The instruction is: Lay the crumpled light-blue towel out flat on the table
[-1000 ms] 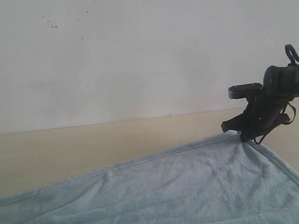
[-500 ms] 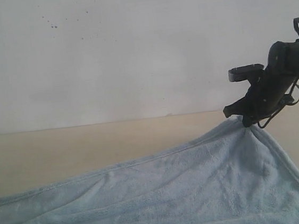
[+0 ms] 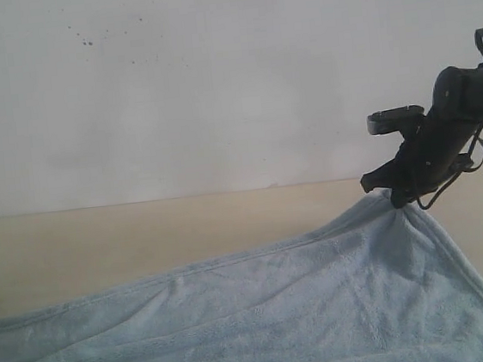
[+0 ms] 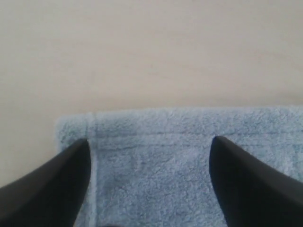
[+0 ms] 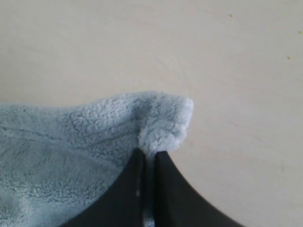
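With your right gripper (image 5: 149, 153) pinching a raised corner of the towel (image 3: 281, 306) above the table (image 3: 143, 234), hold it there and clamp the wide-open left gripper (image 4: 149, 141) onto its flat corner.

The pale beige table (image 3: 143, 234) carries a light-blue towel (image 3: 281, 306), mostly spread flat.

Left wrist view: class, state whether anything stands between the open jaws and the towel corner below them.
Nothing visible does. The left gripper hangs open directly over the towel at its hemmed corner, with only bare table beyond the edge.
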Robot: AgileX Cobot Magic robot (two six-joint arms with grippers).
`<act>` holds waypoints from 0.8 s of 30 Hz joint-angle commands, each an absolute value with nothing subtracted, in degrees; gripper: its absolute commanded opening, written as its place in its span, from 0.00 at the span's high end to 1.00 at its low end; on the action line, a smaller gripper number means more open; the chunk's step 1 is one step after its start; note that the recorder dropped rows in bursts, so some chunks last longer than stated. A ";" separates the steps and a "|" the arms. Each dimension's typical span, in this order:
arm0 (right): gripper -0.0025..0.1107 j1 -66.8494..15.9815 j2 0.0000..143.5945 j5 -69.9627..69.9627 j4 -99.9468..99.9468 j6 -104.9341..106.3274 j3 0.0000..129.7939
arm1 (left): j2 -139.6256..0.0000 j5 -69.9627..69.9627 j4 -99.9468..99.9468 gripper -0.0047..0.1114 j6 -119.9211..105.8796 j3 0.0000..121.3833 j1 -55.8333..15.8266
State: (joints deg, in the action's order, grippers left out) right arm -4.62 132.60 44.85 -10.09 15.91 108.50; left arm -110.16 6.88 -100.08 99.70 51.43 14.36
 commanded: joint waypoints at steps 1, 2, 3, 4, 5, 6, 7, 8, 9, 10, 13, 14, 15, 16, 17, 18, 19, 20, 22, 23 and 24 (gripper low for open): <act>0.97 -4.60 131.83 44.26 -10.28 16.68 108.61 | -111.08 5.00 -99.95 0.38 98.59 52.83 13.29; 0.97 -4.60 131.83 44.15 -10.28 16.67 108.61 | -111.33 5.00 -99.95 0.38 98.35 52.95 13.29; 0.97 -4.60 131.83 44.15 -10.28 16.67 108.61 | -111.46 5.00 -99.95 0.38 97.97 52.95 13.29; 0.97 -4.60 131.83 44.15 -10.28 16.67 108.61 | -111.73 4.80 -99.95 0.38 97.99 52.95 13.29; 0.97 -4.60 131.83 44.14 -10.41 16.67 108.61 | -112.00 4.47 -99.95 0.38 97.85 52.95 13.29; 0.97 -4.60 131.83 44.14 -10.56 16.67 108.61 | -112.42 4.46 -99.95 0.38 97.85 52.95 13.29; 0.97 -4.60 131.83 44.14 -10.77 16.67 108.61 | -112.71 4.23 -99.95 0.38 97.73 52.95 13.29; 0.97 -4.60 131.83 44.14 -10.93 16.67 108.61 | -113.06 4.23 -99.95 0.39 97.73 52.95 13.29; 0.97 -4.60 131.83 44.14 -10.93 16.67 108.61 | -113.56 4.23 -99.95 0.39 97.73 52.95 13.29; 0.97 -4.60 131.83 44.07 -11.04 16.67 108.61 | -113.97 4.23 -99.95 0.40 97.73 52.95 13.29; 0.97 -4.60 131.83 44.00 -11.66 16.67 108.61 | -115.58 4.23 -99.95 0.47 97.59 52.95 13.29; 0.97 -4.60 131.83 44.00 -11.66 16.67 108.61 | -116.14 4.46 -99.95 0.52 97.59 52.83 13.29; 0.97 -4.60 131.83 44.14 -11.76 16.67 108.61 | -116.37 4.47 -99.95 0.59 97.59 52.73 13.29; 0.97 -4.60 131.83 44.15 -11.87 16.67 108.61 | -116.66 4.47 -99.95 0.67 97.59 52.59 13.29; 0.97 -4.60 131.83 44.27 -12.09 16.67 108.61 | -116.66 4.47 -99.95 0.76 97.59 52.59 13.29; 0.97 -4.60 131.83 44.37 -12.24 16.67 108.61 | -116.66 4.47 -99.95 0.85 97.59 52.59 13.29; 0.97 -4.60 131.83 44.56 -12.51 16.67 108.61 | -116.36 4.63 -99.95 0.93 97.59 52.59 13.29; 0.97 -4.60 131.83 44.69 -12.76 16.67 108.61 | -116.01 4.94 -99.95 0.92 97.63 52.59 13.29; 0.97 -4.60 131.74 45.10 -13.15 16.67 108.61 | -114.93 5.05 -99.95 0.93 97.63 52.59 13.29; 0.97 -4.60 131.50 45.10 -13.15 16.67 108.61 | -114.45 4.94 -99.95 0.93 97.63 52.59 13.29; 0.97 -4.60 131.26 45.24 -13.15 16.67 108.61 | -113.81 4.94 -99.95 0.93 97.63 52.59 13.29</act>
State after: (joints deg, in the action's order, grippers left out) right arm -4.62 132.60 44.74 -12.68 16.38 108.50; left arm -113.99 2.04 -100.08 97.38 53.57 13.56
